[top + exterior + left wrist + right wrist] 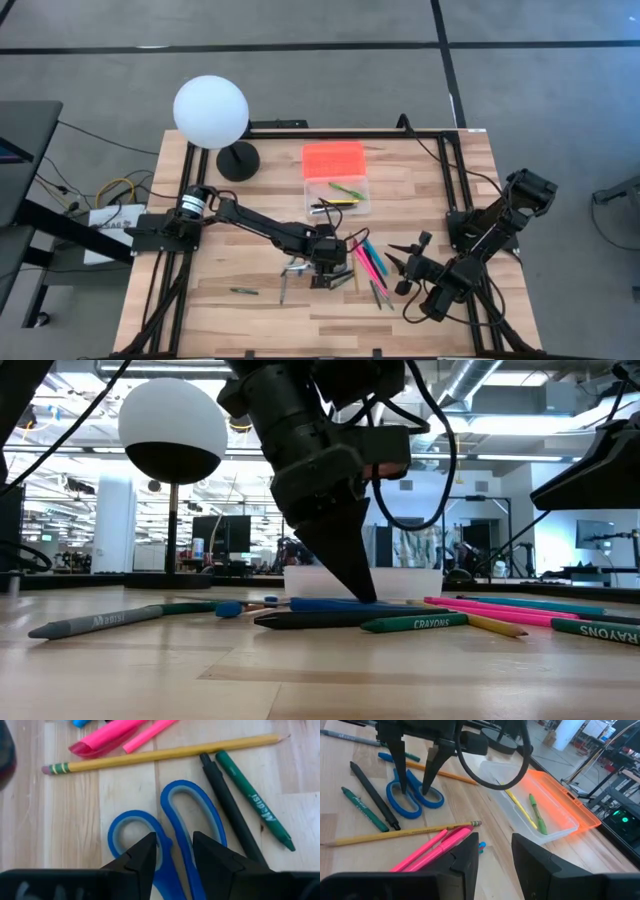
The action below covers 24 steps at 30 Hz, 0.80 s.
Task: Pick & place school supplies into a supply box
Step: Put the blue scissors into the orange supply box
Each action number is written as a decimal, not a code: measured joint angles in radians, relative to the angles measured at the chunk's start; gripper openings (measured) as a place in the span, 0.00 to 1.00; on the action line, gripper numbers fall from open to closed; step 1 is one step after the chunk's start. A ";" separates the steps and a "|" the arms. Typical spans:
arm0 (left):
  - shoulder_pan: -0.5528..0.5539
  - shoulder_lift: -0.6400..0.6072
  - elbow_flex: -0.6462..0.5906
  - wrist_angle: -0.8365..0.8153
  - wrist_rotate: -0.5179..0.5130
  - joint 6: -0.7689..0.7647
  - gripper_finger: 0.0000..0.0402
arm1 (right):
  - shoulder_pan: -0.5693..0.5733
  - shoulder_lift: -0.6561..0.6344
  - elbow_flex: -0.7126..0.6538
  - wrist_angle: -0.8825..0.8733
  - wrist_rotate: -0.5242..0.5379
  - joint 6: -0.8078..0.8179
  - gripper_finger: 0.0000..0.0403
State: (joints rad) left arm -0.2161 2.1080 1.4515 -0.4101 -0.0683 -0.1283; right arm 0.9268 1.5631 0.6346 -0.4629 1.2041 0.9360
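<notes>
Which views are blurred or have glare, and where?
Low view: bright ceiling lights glare behind the white globe lamp, and the nearest tabletop is soft. Left wrist view: the scissors are sharp, but the dark fingers are blurred. High view: even light, no glare.

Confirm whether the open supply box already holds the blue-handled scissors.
No: the blue-handled scissors lie on the wooden table, while the clear, orange-lidded plastic box holds only thin pens.
</notes>
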 joint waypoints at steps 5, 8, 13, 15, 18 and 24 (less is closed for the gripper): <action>0.000 0.014 0.002 -0.001 0.001 -0.011 0.31 | 0.000 0.000 0.000 0.003 -0.001 0.000 0.27; 0.001 0.019 0.000 -0.015 0.005 -0.013 0.31 | 0.000 0.000 0.000 0.005 -0.001 0.000 0.27; 0.014 0.019 0.000 -0.050 0.014 -0.028 0.31 | 0.000 0.000 0.000 0.006 -0.001 0.000 0.27; 0.019 0.019 0.001 -0.062 0.022 -0.032 0.31 | 0.000 0.000 0.000 0.006 -0.001 0.000 0.27; 0.026 0.019 0.001 -0.071 0.039 -0.037 0.31 | 0.000 0.000 0.000 0.006 -0.001 0.000 0.27; 0.042 0.018 0.001 -0.080 0.059 -0.046 0.31 | 0.000 0.000 0.000 0.006 -0.001 0.000 0.27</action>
State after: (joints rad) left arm -0.1745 2.1262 1.4528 -0.4902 -0.0096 -0.1746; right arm 0.9268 1.5632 0.6342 -0.4564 1.2034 0.9359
